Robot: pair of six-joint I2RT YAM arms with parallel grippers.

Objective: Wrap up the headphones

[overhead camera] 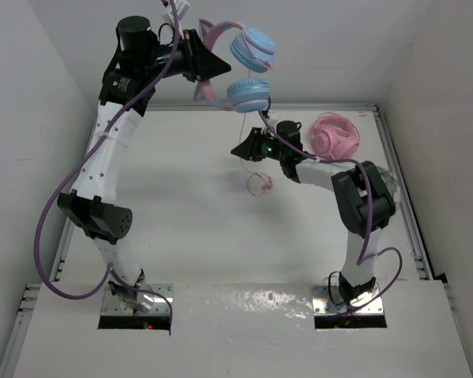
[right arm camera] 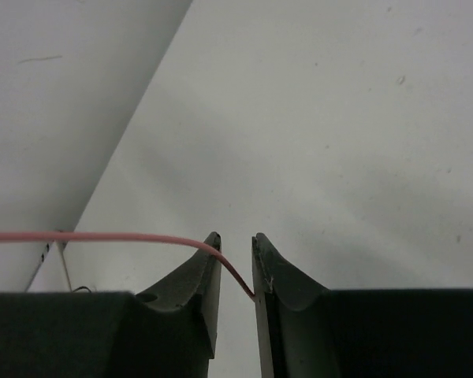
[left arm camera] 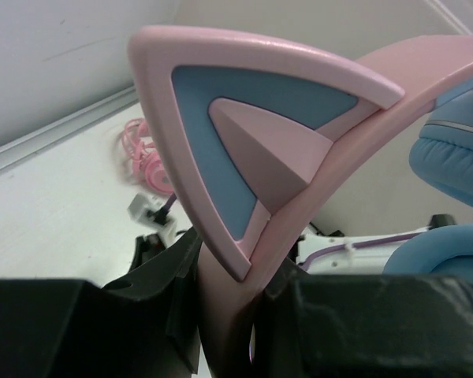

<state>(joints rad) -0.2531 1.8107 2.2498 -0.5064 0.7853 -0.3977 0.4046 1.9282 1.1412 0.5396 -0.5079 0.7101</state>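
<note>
Pink-banded headphones [overhead camera: 248, 93] gripped by raised left jaws, right jaws lower, slightly parted around cable [right arm camera: 102, 236]

White table [overhead camera: 197, 236], all-pink headphones [overhead camera: 335, 135] at far right

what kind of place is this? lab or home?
Most likely a lab test cell: a white table boxed in by plain white walls, the left arm and right arm bolted at its near edge, the headphones and a pink pair as props.
</note>
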